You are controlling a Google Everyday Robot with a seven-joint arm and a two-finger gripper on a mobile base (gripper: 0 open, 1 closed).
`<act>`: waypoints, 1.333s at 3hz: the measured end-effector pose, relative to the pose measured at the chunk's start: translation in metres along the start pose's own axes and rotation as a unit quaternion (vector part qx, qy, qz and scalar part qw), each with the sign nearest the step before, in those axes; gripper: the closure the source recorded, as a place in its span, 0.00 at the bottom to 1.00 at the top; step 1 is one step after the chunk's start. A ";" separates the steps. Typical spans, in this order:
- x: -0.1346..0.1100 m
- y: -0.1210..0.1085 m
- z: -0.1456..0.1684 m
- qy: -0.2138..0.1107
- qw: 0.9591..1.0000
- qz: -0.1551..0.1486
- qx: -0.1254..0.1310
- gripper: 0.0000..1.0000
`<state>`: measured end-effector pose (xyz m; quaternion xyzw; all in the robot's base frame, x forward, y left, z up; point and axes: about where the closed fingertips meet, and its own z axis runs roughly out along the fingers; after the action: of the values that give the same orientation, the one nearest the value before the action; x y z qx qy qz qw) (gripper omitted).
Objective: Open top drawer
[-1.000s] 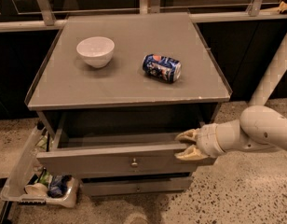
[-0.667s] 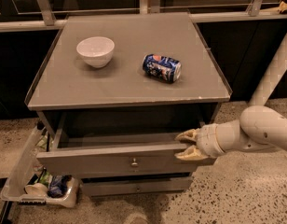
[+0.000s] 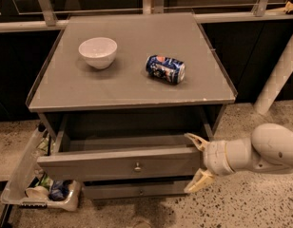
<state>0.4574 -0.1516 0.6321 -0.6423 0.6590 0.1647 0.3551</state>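
The top drawer (image 3: 113,163), lower centre of the frame, sits partly pulled out. The tool (image 3: 198,161), spread wide at its right end, grips nothing. Pulling there could skew and jam it.

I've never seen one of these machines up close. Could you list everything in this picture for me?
Grey square-topped cabinet: one, grey, centre.
Round white bowl: one, white, cabinet top, left side.
Blue drink can: one, blue with white, lying on its side right of the bowl.
Top grey drawer with small round metal knob: one, grey, pulled partly out.
Lower grey drawer front: one, grey, beneath the top drawer.
Clear plastic bin: one, see-through, on the floor left of the cabinet, holding small items.
White post: one, white, right.
Robot arm: one, white, reaching in from the right.
Claw: one, beige fingers, open, at the top drawer's right end.
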 end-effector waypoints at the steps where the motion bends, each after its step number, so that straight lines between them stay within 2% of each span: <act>1: -0.004 0.001 -0.003 0.000 1.000 0.001 0.000 0.37; 3: -0.011 -0.002 -0.010 0.000 1.000 0.001 0.000 0.84; 4: -0.025 0.015 -0.017 -0.007 1.000 -0.012 -0.007 1.00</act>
<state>0.4366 -0.1432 0.6574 -0.6517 0.6472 0.1692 0.3574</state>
